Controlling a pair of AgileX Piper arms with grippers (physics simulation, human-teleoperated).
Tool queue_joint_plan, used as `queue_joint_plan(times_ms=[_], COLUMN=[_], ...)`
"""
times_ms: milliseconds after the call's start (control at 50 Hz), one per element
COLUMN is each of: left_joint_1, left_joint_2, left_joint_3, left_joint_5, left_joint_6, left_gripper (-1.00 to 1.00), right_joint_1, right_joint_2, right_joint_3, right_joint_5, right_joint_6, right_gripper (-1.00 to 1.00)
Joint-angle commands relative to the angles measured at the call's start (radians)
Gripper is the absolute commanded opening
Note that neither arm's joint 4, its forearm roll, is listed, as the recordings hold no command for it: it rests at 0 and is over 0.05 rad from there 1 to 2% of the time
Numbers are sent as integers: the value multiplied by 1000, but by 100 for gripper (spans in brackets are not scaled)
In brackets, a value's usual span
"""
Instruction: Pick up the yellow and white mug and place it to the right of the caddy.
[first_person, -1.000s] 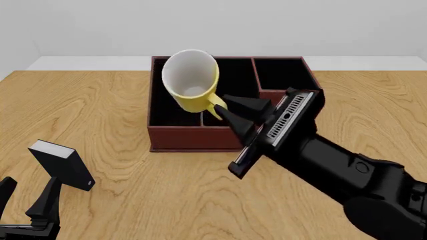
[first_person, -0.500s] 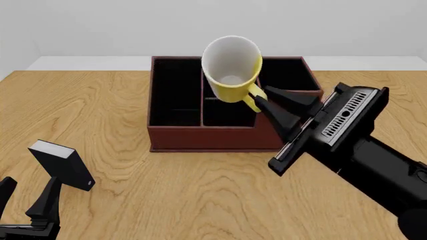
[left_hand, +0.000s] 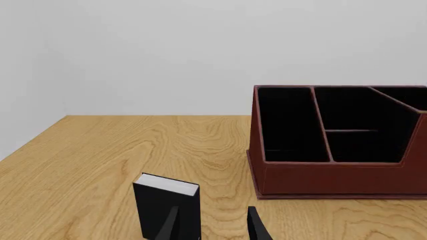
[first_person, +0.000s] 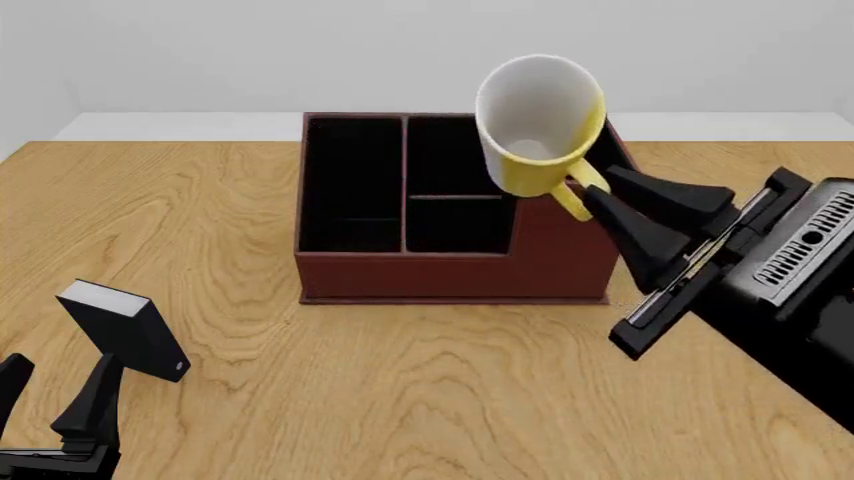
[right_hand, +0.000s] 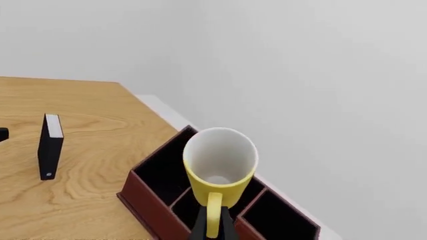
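The yellow and white mug (first_person: 541, 125) hangs in the air, tilted with its white inside facing the front camera, above the right part of the caddy (first_person: 441, 272). My right gripper (first_person: 597, 185) is shut on the mug's yellow handle (right_hand: 213, 214). In the right wrist view the mug (right_hand: 220, 161) sits just ahead of the gripper (right_hand: 213, 232), with the reddish-brown caddy (right_hand: 143, 197) below it. My left gripper (first_person: 56, 388) stands open low at the table's near left, holding nothing. Its open fingers (left_hand: 257, 227) show in the left wrist view, with the caddy (left_hand: 333, 172) farther off.
A small black block with a white edge (first_person: 127, 330) stands upright just beyond my left gripper, and it shows as well in the wrist views (left_hand: 167, 205) (right_hand: 50, 145). Bare wooden table (first_person: 747, 190) lies to the right of the caddy.
My right gripper has carried the mug rightward and upward, from over the caddy's left side to above its right part. The left arm has not moved.
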Motion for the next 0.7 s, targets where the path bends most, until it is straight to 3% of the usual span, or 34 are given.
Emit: queue_joint_plan(times_ms=[20,100,120,700], left_joint_1=[0,0,2,3], left_joint_2=[1,0,-86,-86], left_joint_3=[0,0,-13,-15], left_joint_5=[-1,0,98,100], left_joint_6=[1,0,-1,0], left_gripper=[100,100,100,100], right_joint_1=[-39,-54,-64,-173], right_joint_2=[-77,-107,-125,-288], right_joint_3=[5,3,4,2], right_joint_5=[55,81,94,228], right_joint_6=[-6,0,1,7], right_gripper=[-100,-100,-100,-100])
